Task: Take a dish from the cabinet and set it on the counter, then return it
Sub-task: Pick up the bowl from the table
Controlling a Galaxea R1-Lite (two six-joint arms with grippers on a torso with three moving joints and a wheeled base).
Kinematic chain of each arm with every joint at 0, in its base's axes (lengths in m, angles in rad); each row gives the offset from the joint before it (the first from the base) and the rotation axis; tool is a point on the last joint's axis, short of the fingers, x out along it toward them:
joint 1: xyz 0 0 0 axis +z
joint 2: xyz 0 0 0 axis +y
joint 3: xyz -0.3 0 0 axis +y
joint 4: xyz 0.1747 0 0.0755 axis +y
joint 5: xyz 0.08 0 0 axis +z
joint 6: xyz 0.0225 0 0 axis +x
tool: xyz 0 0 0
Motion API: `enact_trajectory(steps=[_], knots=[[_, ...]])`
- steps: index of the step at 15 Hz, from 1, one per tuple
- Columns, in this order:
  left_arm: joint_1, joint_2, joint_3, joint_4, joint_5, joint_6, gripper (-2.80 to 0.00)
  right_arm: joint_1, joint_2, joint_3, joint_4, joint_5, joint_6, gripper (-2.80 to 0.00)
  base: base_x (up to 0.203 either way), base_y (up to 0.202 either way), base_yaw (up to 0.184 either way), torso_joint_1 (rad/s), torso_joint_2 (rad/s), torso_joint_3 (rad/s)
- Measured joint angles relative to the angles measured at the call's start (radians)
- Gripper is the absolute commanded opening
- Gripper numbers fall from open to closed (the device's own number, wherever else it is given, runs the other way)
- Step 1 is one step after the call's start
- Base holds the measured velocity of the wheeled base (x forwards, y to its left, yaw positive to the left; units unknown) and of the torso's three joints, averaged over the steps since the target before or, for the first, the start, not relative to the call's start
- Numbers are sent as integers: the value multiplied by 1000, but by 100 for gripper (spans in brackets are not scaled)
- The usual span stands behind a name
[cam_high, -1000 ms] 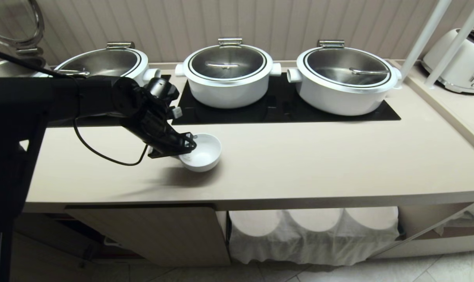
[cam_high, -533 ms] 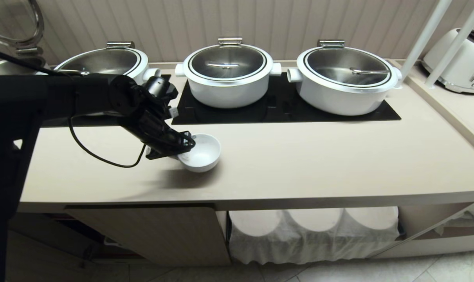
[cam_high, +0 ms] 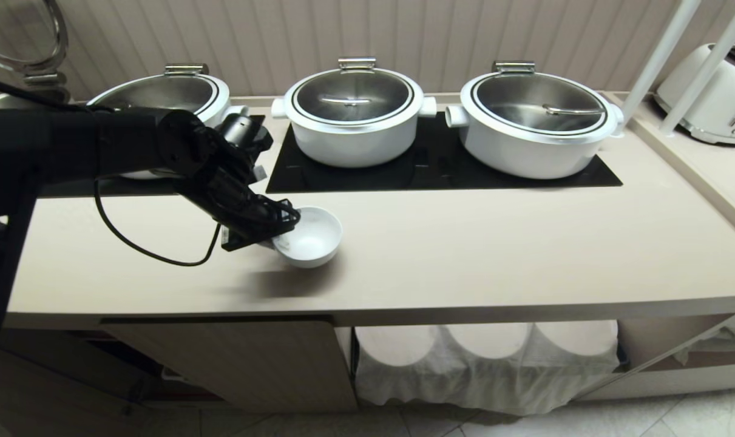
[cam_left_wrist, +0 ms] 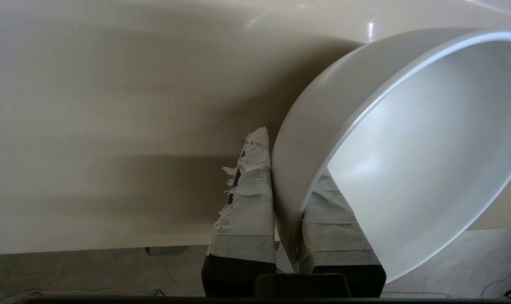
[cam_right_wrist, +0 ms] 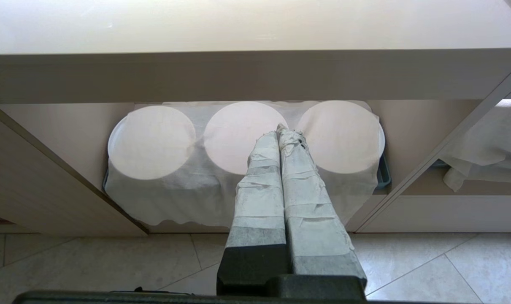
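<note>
Left tool (cam_high: 277,233) clamped on rim of dish (cam_high: 309,238), one finger inside, one outside. Dish tilted, over surface (cam_high: 464,243) near front edge. I'd level dish, keep grip firm. Right tool (cam_right_wrist: 282,131) pressed closed, empty, parked low facing cabinet (cam_right_wrist: 61,185).

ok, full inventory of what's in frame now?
small round glossy white bowl: 1, white, tilted over the counter front, rim pinched.
long beige countertop: 1, beige, across view.
black glass hob panel: black, set into countertop.
big white lidded pots: 3, white with steel lids, back row.
white toaster: 1, far right.
cloth-draped round stacks: 3, white, in open cabinet below.
left gripper: black, shut on bowl rim.
right gripper: shut, low before cabinet.
</note>
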Motion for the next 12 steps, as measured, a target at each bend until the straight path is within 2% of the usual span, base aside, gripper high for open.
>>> enact_trajectory(steps=[5,12], knots=[[0,-31,17,-2,-5,-56,-280,0,0,0,0,0,0,-280,0,0,0,0,0,0],[0,-132,160,-9,-12,-62,-280,0,0,0,0,0,0,-280,0,0,0,0,0,0]])
